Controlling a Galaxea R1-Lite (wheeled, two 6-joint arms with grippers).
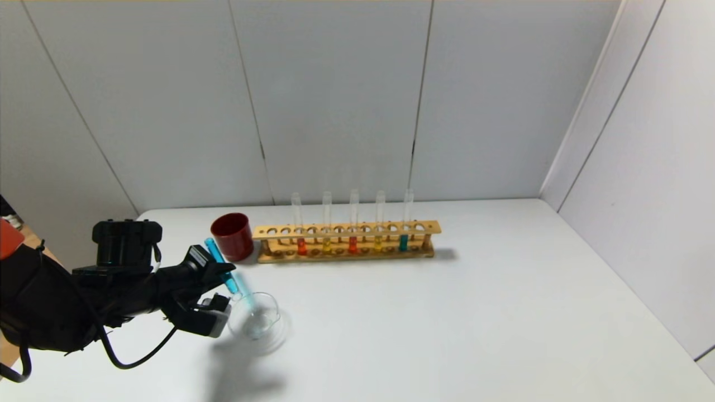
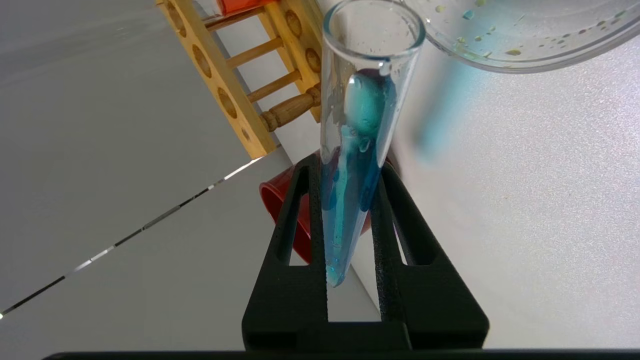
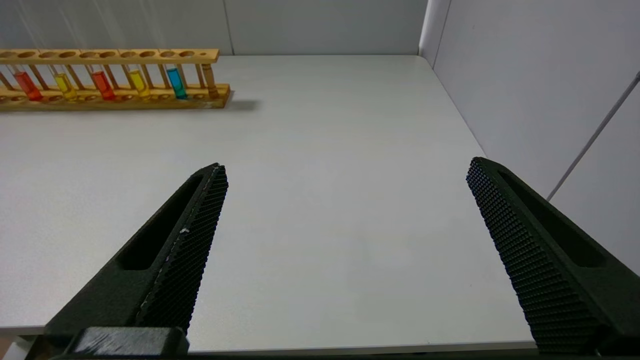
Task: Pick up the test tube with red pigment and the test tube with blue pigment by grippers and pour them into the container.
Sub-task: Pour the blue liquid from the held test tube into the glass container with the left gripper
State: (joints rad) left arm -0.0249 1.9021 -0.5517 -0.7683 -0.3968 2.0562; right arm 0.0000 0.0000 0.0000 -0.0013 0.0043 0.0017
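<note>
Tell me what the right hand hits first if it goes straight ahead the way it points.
Probably nothing soon: the open right hand points over bare table toward the back wall. The rack sits off to one side of that line, though depth is uncertain.

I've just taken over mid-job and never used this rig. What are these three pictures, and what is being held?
The wide picture comes from the robot's head camera; the other two come from cameras on its wrists. The left gripper, jaws shut, holds the test tube with blue pigment tilted, mouth down, at the clear container. On the white table stand a dark red cup and a wooden rack with five more tubes. The right gripper waits open over bare table.
</note>
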